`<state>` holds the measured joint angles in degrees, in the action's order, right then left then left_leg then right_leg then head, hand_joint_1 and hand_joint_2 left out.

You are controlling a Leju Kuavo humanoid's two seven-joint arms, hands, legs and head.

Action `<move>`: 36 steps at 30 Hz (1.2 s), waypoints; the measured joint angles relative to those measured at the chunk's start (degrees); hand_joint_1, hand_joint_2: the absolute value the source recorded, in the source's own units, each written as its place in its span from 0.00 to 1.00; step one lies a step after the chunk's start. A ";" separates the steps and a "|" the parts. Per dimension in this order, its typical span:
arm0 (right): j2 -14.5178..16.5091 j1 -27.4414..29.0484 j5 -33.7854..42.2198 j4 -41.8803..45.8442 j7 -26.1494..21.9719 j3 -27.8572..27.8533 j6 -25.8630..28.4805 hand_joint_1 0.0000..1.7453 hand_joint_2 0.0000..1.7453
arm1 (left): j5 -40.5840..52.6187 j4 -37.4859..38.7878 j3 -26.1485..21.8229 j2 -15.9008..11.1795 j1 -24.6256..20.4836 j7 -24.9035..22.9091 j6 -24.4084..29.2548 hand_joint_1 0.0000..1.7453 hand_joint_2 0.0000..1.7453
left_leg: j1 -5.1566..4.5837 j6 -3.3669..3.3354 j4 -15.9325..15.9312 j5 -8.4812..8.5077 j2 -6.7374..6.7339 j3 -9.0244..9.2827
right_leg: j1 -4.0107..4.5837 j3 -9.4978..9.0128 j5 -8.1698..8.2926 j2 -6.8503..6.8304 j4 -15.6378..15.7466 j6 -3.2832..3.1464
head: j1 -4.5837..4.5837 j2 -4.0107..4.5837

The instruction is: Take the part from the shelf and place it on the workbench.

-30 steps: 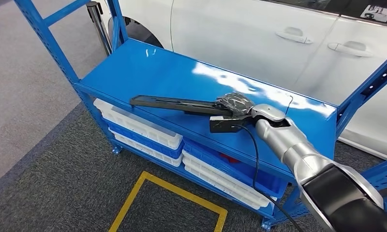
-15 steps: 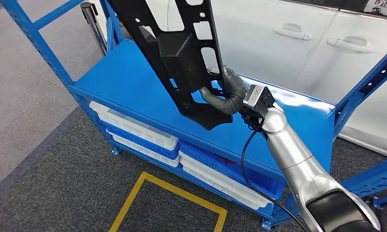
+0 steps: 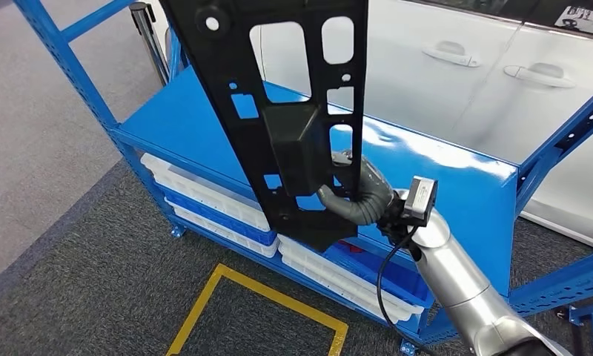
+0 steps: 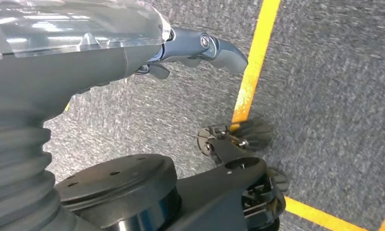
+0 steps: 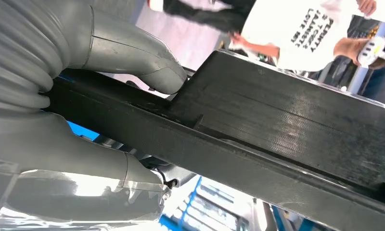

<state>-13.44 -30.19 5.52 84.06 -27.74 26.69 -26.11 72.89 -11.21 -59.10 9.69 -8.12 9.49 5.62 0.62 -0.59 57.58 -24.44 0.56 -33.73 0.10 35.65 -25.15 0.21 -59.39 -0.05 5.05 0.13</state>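
Behind the raised right hand stands a white car (image 3: 456, 81), and between the car and the hand runs the blue shelf (image 3: 204, 111), its glossy top surface lying below and beyond the hand. Under that top, lower than the hand, white and blue bins (image 3: 212, 204) sit stacked on the lower levels. On the grey carpet nearer the robot than the hand lies a yellow floor marking (image 3: 204, 304). The black part (image 3: 279, 96), a long flat panel with cut-out windows and a boxy bulge at its middle, is lifted clear of the shelf top and stands nearly upright, reaching from the hand up past the top of the head view. The right hand (image 3: 356, 194) grips the part near its lower end, fingers wrapped around its edge; in the right wrist view the grey thumb (image 5: 133, 57) presses on one face of the part (image 5: 287, 125). The left hand (image 4: 200, 48) hangs over the carpet, holding nothing, its fingers loosely extended.
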 joint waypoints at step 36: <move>-1.69 11.51 1.00 -0.13 -0.20 2.18 5.10 0.97 1.00 | -1.13 0.00 -1.75 0.04 1.56 -2.01 -0.66 0.00 1.00 | -0.10 -0.68 -0.44 0.28 1.70 0.21 | -0.65 6.47 -7.08 -0.46 -15.25 0.60 | 0.00 0.00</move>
<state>-15.14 -18.68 6.52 83.93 -27.93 28.87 -21.01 71.76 -11.21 -60.85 9.73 -6.56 7.48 4.96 0.52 -1.27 57.14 -24.15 2.26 -33.52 -0.55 42.12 -32.23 -0.24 -74.64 0.55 5.05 0.13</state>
